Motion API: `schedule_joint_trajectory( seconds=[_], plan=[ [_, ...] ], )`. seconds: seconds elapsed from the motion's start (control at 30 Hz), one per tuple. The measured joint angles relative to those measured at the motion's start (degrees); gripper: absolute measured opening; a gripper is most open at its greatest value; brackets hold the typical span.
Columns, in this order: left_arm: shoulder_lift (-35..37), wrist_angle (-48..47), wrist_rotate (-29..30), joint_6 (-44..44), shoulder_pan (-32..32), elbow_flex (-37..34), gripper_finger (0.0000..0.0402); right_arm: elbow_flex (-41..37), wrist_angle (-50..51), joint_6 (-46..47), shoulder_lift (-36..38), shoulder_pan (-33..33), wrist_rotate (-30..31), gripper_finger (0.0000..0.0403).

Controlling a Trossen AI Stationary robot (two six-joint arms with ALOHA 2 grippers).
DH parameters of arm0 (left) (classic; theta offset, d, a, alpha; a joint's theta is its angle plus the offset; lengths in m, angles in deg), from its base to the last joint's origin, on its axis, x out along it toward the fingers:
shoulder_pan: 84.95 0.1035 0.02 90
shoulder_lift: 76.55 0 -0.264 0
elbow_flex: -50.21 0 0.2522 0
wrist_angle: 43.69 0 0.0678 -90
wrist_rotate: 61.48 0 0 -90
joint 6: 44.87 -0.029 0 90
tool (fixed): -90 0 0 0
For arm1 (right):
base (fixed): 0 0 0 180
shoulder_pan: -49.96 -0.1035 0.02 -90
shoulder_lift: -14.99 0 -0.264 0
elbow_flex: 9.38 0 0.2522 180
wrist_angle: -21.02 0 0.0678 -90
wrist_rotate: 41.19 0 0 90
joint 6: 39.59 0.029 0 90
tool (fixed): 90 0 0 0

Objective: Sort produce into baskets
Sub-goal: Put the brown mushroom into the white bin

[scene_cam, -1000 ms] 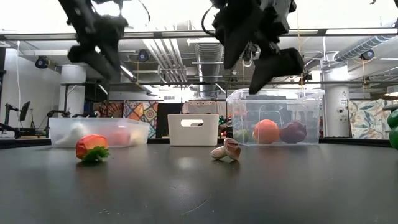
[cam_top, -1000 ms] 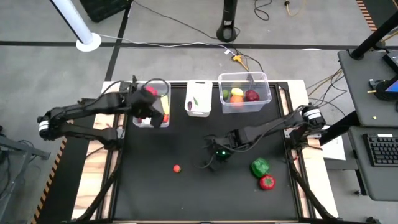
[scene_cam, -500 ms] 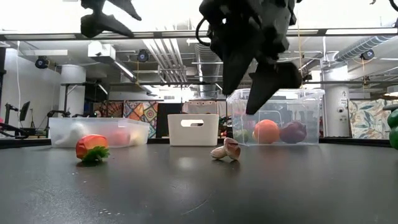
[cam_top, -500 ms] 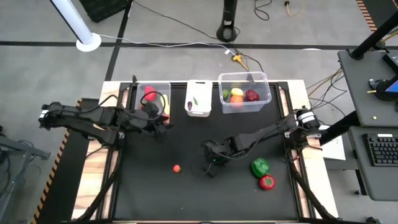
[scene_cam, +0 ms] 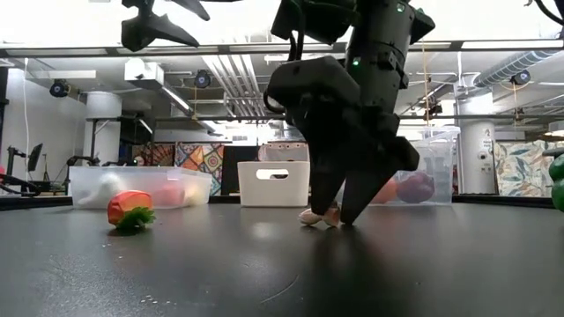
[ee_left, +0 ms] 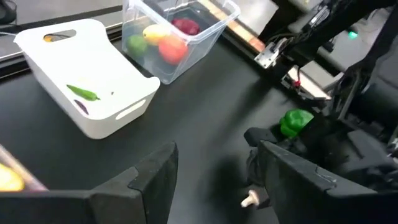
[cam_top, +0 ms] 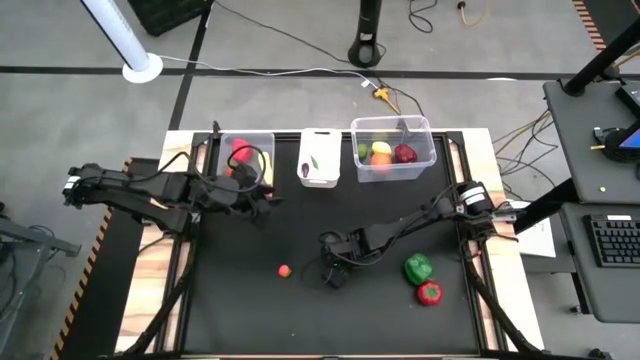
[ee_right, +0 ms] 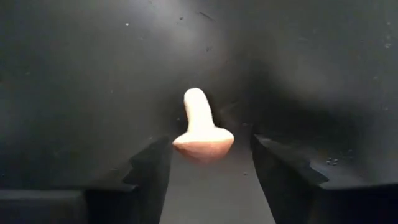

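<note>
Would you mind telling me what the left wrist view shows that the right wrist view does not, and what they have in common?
Only the left wrist view shows the white tub holding a green chili, the clear tub with fruit in it, a green pepper on the table, and the right arm beyond it. Only the right wrist view shows the right gripper with a finger either side of the mushroom, not yet touching it. Both show that mushroom lying on the black table.
</note>
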Motion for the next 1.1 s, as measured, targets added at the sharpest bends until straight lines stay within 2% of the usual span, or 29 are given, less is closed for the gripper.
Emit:
schedule_joint_trajectory(
  seconds=[0.13, 0.33, 0.47, 0.63, 0.77, 0.93, 1.1],
  plan=[
    [-0.65, 0.41, -0.02, -0.13, 0.00, 0.00, 0.0204, 0.00, 0.24, 0.17, -0.02, 0.02, 1.38, 0.0175],
    [-1.20, 0.19, -0.08, -0.46, 0.00, 0.00, 0.0204, 0.00, -0.23, -1.23, 0.62, 0.41, 2.35, 0.0095],
    [-1.39, -0.29, -5.68, -0.48, 0.00, 0.00, 0.0204, 0.32, 0.23, -3.44, 3.17, 1.88, 1.00, 0.0056],
    [-2.22, -3.95, -13.20, -0.46, -0.63, -0.06, 0.0204, 5.71, 1.78, -10.10, 6.37, 6.85, -2.46, 0.0049],
    [-4.27, -9.37, -14.70, 0.19, -2.15, -0.23, 0.0204, 12.25, 3.57, -17.12, 6.80, 12.84, -2.49, 0.0050],
    [-7.22, -12.33, -18.60, 1.66, -5.97, -1.33, 0.0204, 20.72, 8.84, -22.72, 6.06, 22.24, -0.05, 0.0049],
    [-11.06, -12.22, -19.13, 4.25, -10.24, -2.02, 0.0204, 26.97, 12.64, -26.72, 4.23, 30.49, 4.10, 0.0052]
  ],
)
